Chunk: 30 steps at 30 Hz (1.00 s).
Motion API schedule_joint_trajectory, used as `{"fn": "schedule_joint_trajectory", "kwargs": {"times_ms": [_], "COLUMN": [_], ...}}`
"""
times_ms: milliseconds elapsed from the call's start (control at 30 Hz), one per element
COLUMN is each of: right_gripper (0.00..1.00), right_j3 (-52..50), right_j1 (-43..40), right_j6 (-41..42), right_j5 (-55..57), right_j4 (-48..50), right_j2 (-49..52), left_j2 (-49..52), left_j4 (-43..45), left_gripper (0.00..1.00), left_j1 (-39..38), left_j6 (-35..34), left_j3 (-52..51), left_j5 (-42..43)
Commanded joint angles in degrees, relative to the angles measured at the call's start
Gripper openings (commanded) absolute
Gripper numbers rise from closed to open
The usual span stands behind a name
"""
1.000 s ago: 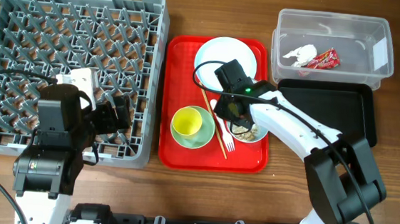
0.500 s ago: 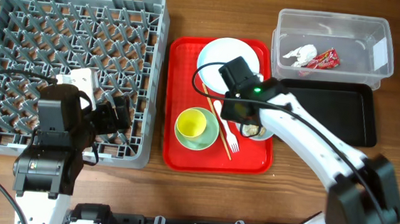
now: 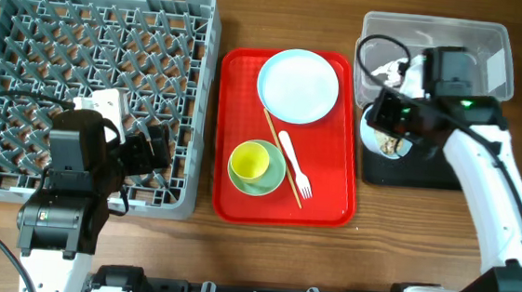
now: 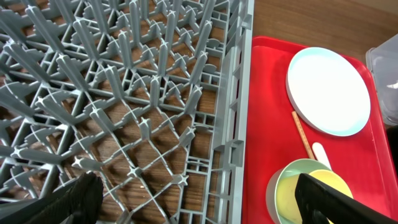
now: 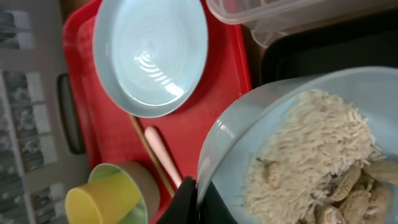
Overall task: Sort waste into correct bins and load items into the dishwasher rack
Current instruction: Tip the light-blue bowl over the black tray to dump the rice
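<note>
While the left arm sits folded to the left of the red rectangular plastic serving tray (image 3: 331, 203), its tool (image 3: 154, 147) hangs empty, fingers spread wide apart, over the near part of the large grey pegged plastic dishwasher rack (image 3: 64, 37). Right of the tray, the right arm rises from the near edge of the wooden table (image 3: 234, 256) and bends back leftward. Its tool (image 5: 196, 198) is clamped on the rim of the small white bowl (image 3: 385, 137) of beige food crumbs (image 5: 305, 143), just right of the tray over the left end of the shallow black rectangular bin (image 3: 427, 173).

At the tray's near left, the small yellow cup (image 3: 249, 163) sits inside the pale green bowl (image 3: 275, 180). Beside them the white plastic fork (image 3: 294, 164) and thin wooden stick (image 3: 277, 152) lie slanted, their near ends pointing rightward, the fork's tines nearest. The round pale blue-white plate (image 3: 297, 85) lies at the tray's far end. Far right of the tray stands the clear plastic rectangular tub (image 3: 493, 43).
</note>
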Motion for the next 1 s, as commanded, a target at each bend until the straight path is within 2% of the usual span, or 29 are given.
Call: {"fn": "schedule_joint_trajectory", "kwargs": {"times_ms": [0, 200, 367, 567, 700, 967], "right_gripper": [0.04, 0.04, 0.04, 0.04, 0.04, 0.04], "right_j3": [-1.79, -2.4, -2.4, -2.4, -2.4, -2.4], "right_j1": [-6.51, -14.64, -20.31, -25.29, -28.22, -34.99], "right_j6": [-7.82, -10.93, -11.87, -11.3, -6.49, 5.29], "right_j5": [-14.01, -26.82, -42.07, -54.53, -62.58, -69.92], "right_j4": [0.59, 2.64, 3.28, 3.3, 3.45, 3.5], "right_j2": [4.28, 12.72, 18.82, 19.71, 19.74, 19.76], "left_j2": [0.07, 0.07, 0.07, 0.07, 0.07, 0.07], "left_j4": [0.15, 0.13, 0.13, 0.13, 0.13, -0.02], "left_gripper": [1.0, 1.0, 1.0, 1.0, 1.0, 1.0], "left_j1": [-0.37, -0.37, -0.37, -0.37, -0.37, -0.37], "left_j6": [0.07, 0.07, 0.07, 0.04, 0.07, 0.07], "left_j3": [0.98, 0.98, 0.98, 0.98, 0.98, 0.98], "left_j5": [-0.55, -0.52, -0.55, -0.52, -0.55, -0.55]}}
